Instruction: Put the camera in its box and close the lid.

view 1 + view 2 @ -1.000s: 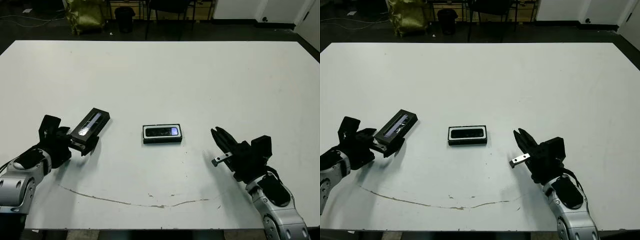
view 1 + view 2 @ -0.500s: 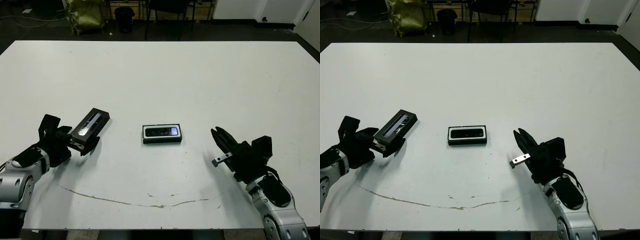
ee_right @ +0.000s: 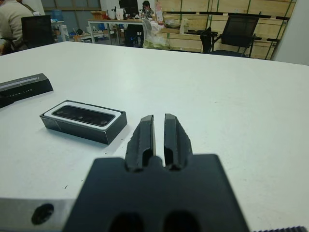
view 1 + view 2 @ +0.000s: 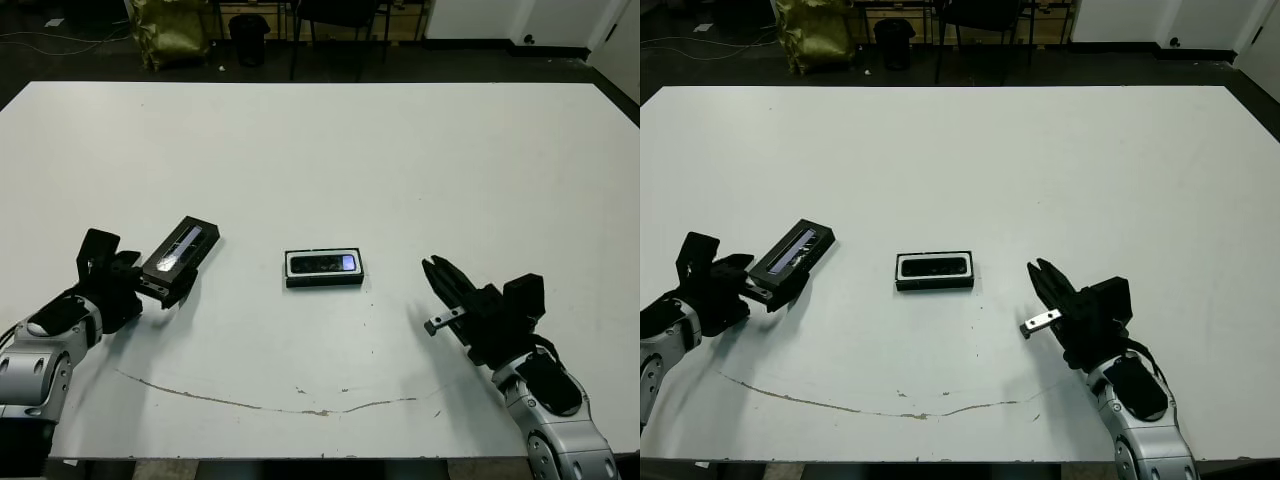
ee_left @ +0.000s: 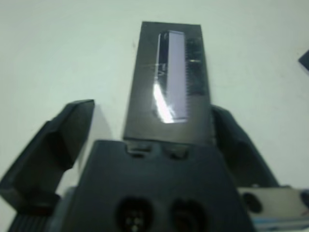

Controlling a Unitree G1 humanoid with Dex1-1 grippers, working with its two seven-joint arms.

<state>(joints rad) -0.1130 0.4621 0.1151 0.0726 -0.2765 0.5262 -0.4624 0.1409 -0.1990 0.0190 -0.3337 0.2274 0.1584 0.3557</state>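
— White table (image 4: 330, 150), scuffed near the front edge. And at its middle?
— Box (image 4: 325, 269), open, white lining showing, camera (image 4: 324, 264) lying inside.
— Lid (image 4: 181, 251)?
— Off to the left, well apart from the box — near end between the spread fingers of the left gripper (image 5: 145, 140); grip not clear.
— Right gripper (image 3: 158, 137)?
— Near the box, fingers almost together, holding nothing.

My forearms are silver-grey, rounded shells. Each ends in a blocky black gripper, left (image 4: 135, 285) and right (image 4: 447, 292), and a small silvery bracket sticks out beside the right one.
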